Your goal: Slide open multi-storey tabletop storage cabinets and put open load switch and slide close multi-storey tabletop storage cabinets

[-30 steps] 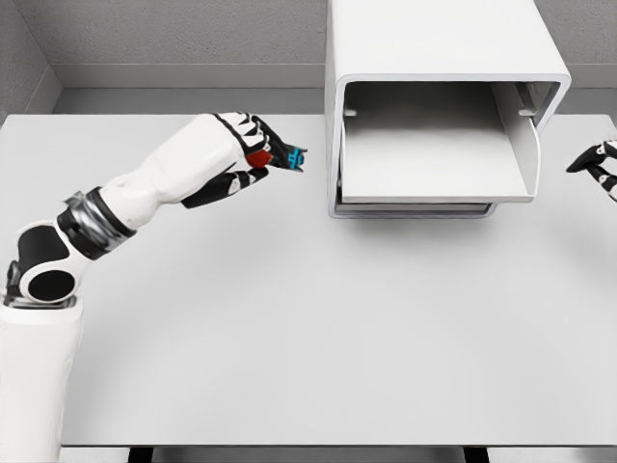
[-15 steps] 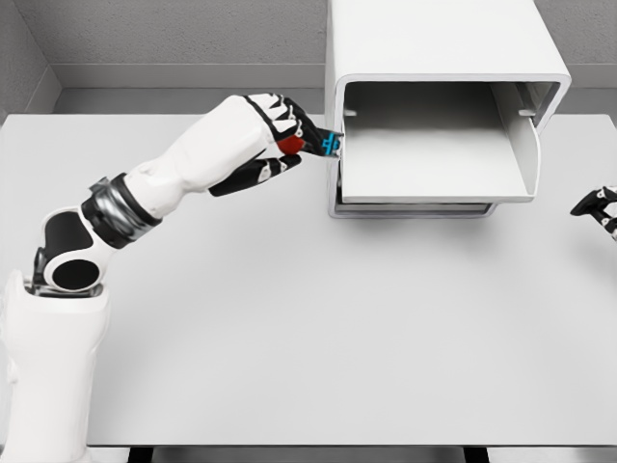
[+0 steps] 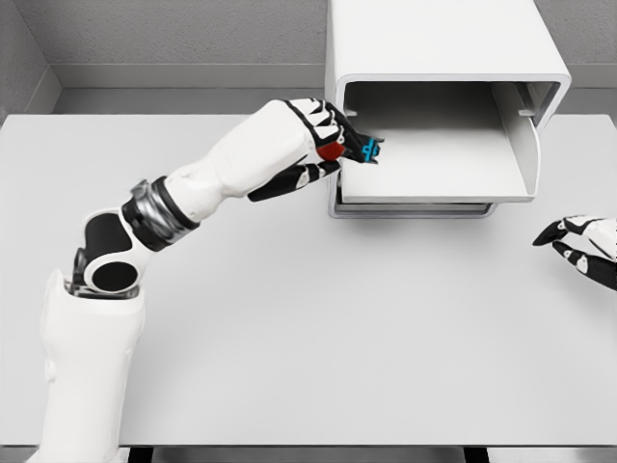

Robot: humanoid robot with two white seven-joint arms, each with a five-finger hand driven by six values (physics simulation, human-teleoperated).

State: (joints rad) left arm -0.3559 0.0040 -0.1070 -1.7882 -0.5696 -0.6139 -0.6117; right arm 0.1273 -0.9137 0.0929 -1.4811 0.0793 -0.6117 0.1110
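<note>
The left hand (image 3: 323, 145) was closed around the load switch (image 3: 355, 148), a small blocky part with a red body and a blue-cyan end. The black-and-white segmented fingers (image 3: 307, 175) curled about the red portion, and the blue end projected beyond the fingertips, toward the far side of the hand. The switch was held clear of the bench (image 3: 308, 328), at the left front corner of the open drawer (image 3: 434, 159), with its blue tip over the drawer's left edge.

The drawer was a shallow, smooth white tray with a flat floor and a curved right wall. It stood pulled forward from the storage cabinet (image 3: 443, 48), a white box with rounded corners and a matte plastic finish, located directly beyond and to the right of the left hand. A second, lower drawer front showed as a thin band beneath the open tray.

The left arm had glossy white shells, a ribbed metallic collar and a black joint at the elbow. It reached diagonally from the lower left across the bench.

The right hand (image 3: 578, 246) appeared at the right edge of the view, well apart from the cabinet and low over the bench. Its dark-tipped fingers were loosely spread and held nothing.

The bench surface was flat, pale grey and untextured. Grey rough-textured walls stood behind it.
</note>
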